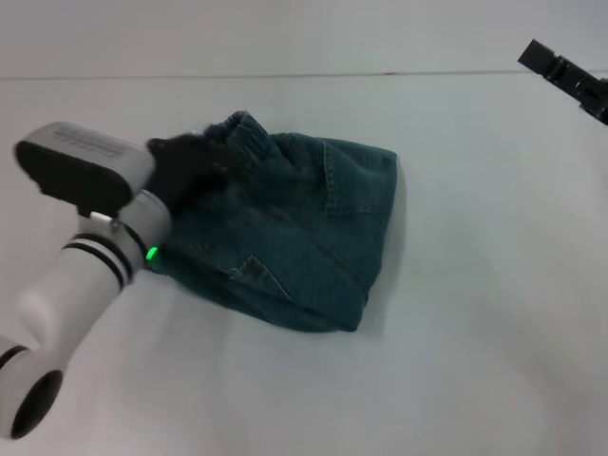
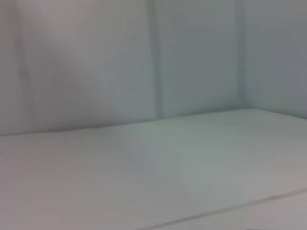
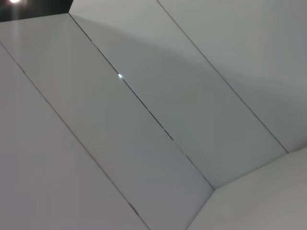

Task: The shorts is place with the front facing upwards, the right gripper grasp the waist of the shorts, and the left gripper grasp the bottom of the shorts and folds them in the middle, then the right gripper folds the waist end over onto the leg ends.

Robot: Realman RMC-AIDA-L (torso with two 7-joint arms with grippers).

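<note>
The shorts (image 1: 285, 237) lie in a loose, rumpled bundle mid-table, the left gripper (image 1: 190, 166) low at their gathered waistband, fingers impossible to read, and the right gripper (image 1: 568, 74) far off, likewise unreadable.

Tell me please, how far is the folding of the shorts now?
The shorts lie in a loose, rumpled bundle, not yet fully folded. The left gripper is at the puckered waist edge; its grip is unclear. The right gripper is raised far away.
</note>
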